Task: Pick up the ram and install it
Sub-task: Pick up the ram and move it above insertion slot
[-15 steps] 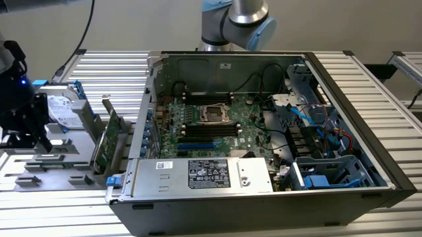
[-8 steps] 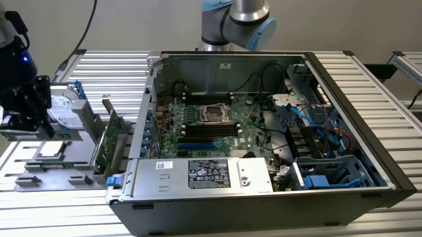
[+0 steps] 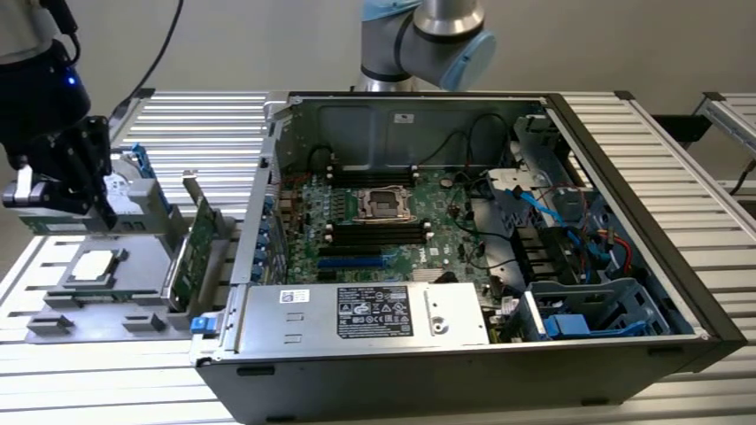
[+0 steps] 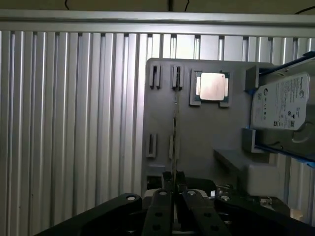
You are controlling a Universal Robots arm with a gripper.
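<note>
Wrist view | tool (image 4: 174,184) pinching ram (image 4: 174,129) edge-on | tray (image 4: 209,135) — 1 processor (image 4: 212,87), 1 drive (image 4: 280,101)

The exterior view is lit brightly but unevenly, with glare washed across the slatted table (image 3: 30,266) at that view's left and the computer case (image 3: 674,288) interior left in shade. The wrist view is dimmer: the processor (image 4: 213,87) lid is lit palely, and the gripper (image 4: 174,183) closed on the ram (image 4: 174,128) is seen in silhouette.
</note>
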